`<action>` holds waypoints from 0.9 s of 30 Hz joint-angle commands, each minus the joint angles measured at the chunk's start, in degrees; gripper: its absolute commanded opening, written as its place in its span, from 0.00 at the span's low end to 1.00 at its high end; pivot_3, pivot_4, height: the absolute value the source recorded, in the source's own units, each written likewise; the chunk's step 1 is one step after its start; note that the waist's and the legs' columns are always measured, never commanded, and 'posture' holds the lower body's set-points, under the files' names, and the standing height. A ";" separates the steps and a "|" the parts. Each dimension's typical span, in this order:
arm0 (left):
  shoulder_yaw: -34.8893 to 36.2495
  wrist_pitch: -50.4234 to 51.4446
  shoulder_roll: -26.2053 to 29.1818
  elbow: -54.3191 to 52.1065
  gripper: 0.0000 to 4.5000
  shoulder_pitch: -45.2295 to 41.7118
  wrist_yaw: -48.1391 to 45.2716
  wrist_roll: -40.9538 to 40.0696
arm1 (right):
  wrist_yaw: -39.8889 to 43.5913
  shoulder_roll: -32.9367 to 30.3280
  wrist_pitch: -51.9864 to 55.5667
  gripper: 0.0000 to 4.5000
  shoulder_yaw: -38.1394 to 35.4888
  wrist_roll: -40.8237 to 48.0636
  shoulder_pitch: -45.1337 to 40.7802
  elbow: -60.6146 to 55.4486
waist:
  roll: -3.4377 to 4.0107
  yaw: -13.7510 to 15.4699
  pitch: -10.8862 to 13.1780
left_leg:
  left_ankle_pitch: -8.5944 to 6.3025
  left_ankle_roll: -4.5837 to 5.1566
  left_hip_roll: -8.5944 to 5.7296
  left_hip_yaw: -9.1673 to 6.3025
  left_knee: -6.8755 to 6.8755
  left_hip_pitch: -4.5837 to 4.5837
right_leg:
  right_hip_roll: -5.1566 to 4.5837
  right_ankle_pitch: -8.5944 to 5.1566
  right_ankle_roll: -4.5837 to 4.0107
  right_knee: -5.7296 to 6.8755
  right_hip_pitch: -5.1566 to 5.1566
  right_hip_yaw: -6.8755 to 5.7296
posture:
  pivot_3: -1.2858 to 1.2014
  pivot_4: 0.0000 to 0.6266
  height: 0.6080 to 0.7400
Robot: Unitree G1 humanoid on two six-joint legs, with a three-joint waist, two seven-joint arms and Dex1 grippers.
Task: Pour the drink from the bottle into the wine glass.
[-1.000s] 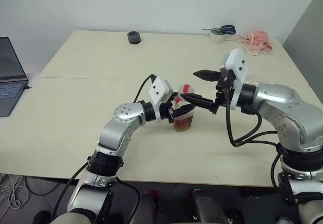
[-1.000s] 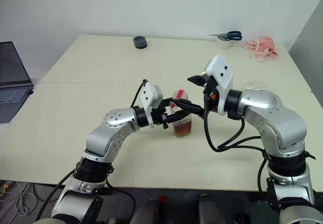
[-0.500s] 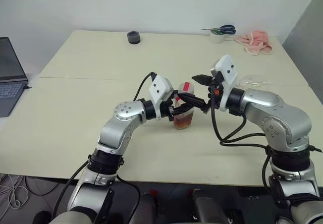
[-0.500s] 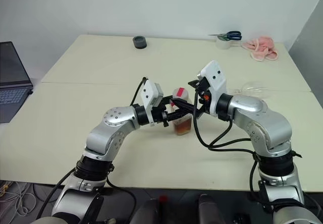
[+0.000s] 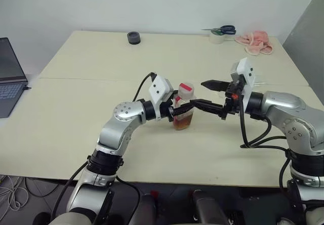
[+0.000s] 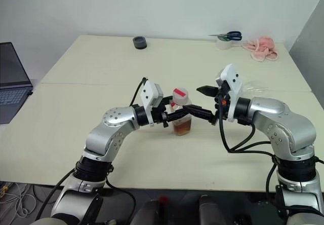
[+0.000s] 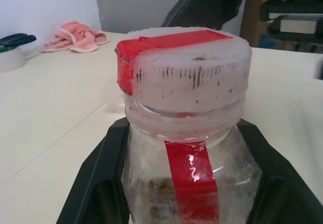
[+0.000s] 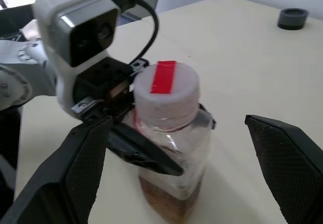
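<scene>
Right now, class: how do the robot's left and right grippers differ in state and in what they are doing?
The left gripper is shut on the bottle; the right gripper is open and holds nothing. The left one clasps the bottle's body below the cap; the right one's fingers stand beside it. Both have black fingers.

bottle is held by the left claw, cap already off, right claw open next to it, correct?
Not quite: the cap is on the bottle, as the right wrist view shows. The left claw does hold it, and the right claw is open beside it.
</scene>
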 commanded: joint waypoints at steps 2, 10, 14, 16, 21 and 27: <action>0.88 -1.24 0.49 -2.09 0.48 -0.62 -0.01 -0.22 | 1.02 -0.44 -2.06 1.00 -0.30 1.99 -0.82 -3.43 | 0.00 0.01 0.00 | 0.00 0.00 -0.01 0.00 0.01 0.00 | 0.00 0.00 0.00 0.00 0.00 0.01 | 0.52 0.24 1.00; 0.87 -1.26 0.69 -2.19 0.48 -0.49 0.28 -0.22 | -5.63 2.95 -4.73 1.00 6.46 -5.71 -4.60 0.18 | 0.00 0.09 0.00 | 0.00 0.00 0.00 -0.03 0.02 0.00 | 0.00 0.00 0.00 -0.01 0.00 -0.01 | 0.52 0.24 1.00; 0.80 -1.26 0.55 -2.27 0.48 -0.49 0.44 -0.27 | -6.25 4.94 -6.24 1.00 8.53 -7.70 -5.13 1.95 | 0.00 0.09 0.00 | 0.00 -0.01 -0.02 0.01 0.00 -0.01 | -0.03 0.00 0.00 -0.04 0.00 0.01 | 0.52 0.24 1.00; 0.75 -1.22 0.42 -2.41 0.48 -0.45 0.55 -0.29 | -6.63 6.19 -7.06 1.00 9.05 -8.47 -5.89 3.26 | 0.00 0.10 0.00 | 0.00 0.00 -0.01 0.00 -0.01 -0.02 | -0.03 0.00 0.00 -0.04 0.00 0.01 | 0.52 0.24 1.00; 0.74 -1.05 0.12 -2.79 0.48 -0.27 0.83 -0.30 | -6.72 7.85 -8.84 1.00 8.96 -10.34 -7.18 6.63 | 0.00 0.08 0.00 | 0.00 -0.01 -0.01 -0.03 0.00 0.00 | -0.02 0.00 0.00 -0.02 0.00 -0.01 | 0.52 0.24 1.00; 0.65 -0.81 0.05 -3.32 0.48 0.11 1.03 -0.41 | -5.91 7.72 -9.92 1.00 7.51 -10.55 -8.05 8.95 | 0.00 0.09 0.00 | 0.00 -0.01 -0.01 -0.01 -0.01 -0.01 | -0.02 0.00 0.00 -0.03 -0.01 0.00 | 0.52 0.24 1.00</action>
